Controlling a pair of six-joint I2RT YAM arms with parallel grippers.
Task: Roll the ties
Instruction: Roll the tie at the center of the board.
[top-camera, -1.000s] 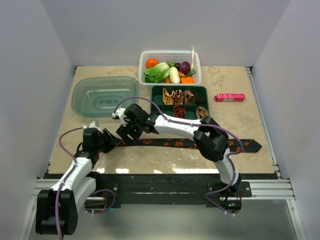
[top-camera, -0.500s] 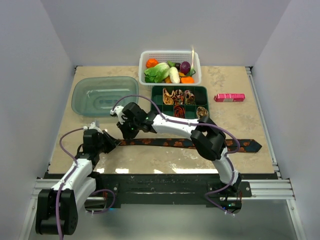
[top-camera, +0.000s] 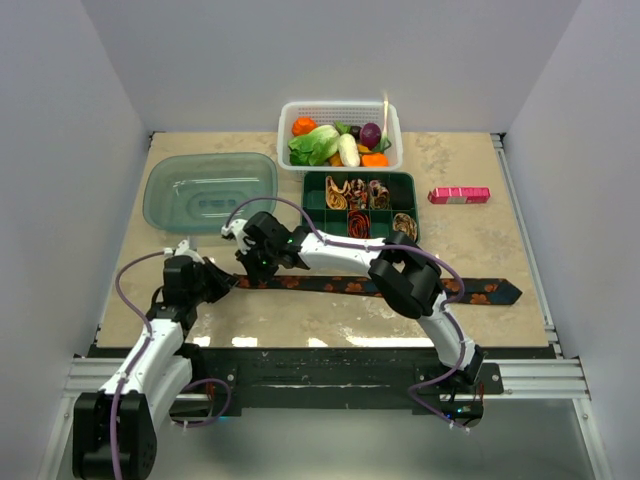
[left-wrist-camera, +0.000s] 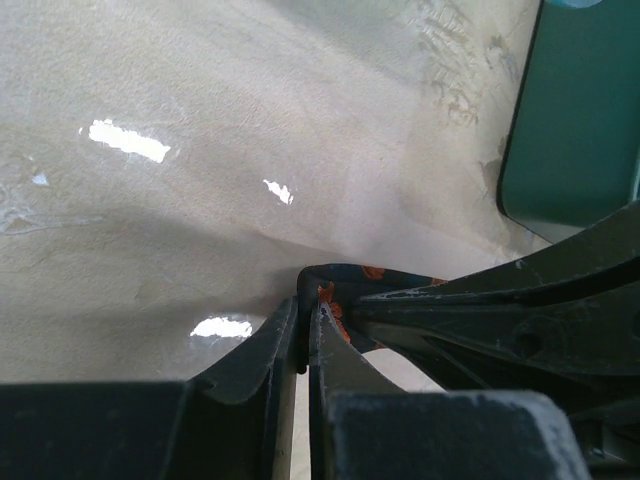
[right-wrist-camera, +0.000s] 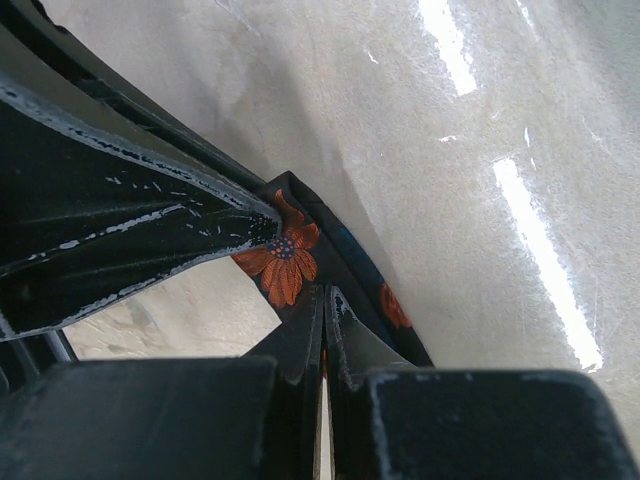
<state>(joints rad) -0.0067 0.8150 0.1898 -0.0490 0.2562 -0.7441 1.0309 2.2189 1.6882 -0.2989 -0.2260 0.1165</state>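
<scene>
Top view: white walls, beige table (top-camera: 480, 250). On it, black tie (top-camera: 400, 288) lies flat along near edge, pointed end to right. Rolled ties (top-camera: 338, 193) sit in green tray (top-camera: 322, 222).
Left wrist: left gripper (left-wrist-camera: 305, 308) pinched shut on black tie's narrow end.
Right wrist: right gripper (right-wrist-camera: 325, 300) clamped on same end, by orange flower print.

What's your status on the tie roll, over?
Status: left gripper shut on black tie, narrow end; right gripper shut on it alongside. Tie flat, unrolled. Only right elbow above its middle.
</scene>
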